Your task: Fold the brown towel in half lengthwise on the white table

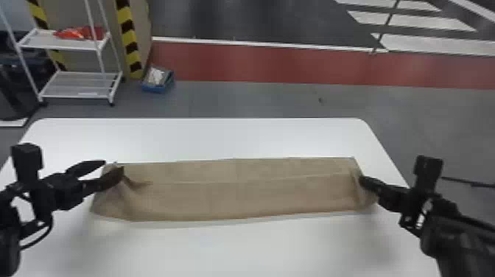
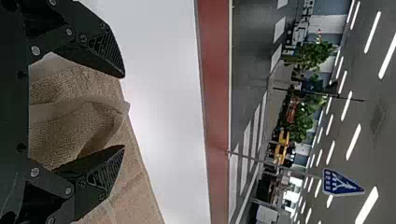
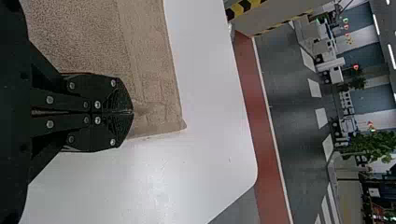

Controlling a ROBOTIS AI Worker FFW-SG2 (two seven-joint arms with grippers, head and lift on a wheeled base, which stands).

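brown towel (image 1: 235, 195) lies as a long strip from side to side across the white table (image 1: 221, 138), its two ends by the two grippers. a pale line runs along most of its length, and whether that is a crease or the edge of an upper layer is hard to make out. the left end is partly hidden behind a finger, and the cloth right under the right fingertips is covered too – in the right wrist view the towel also runs out past the picture's edge. the left arm is cut off by the head view's left edge; its gripper (image 1: 113, 165) points inward, low over the towel's left end, fingers spread wide, with a rumpled peak of cloth rising between them but not pinched. the right arm slants in from the lower right corner, itself cut off there, and its gripper (image 1: 361, 179) points inward at the towel's right end, fingers pressed together – a small pinch of cloth seems caught at the tips, with wrinkles running out from it.
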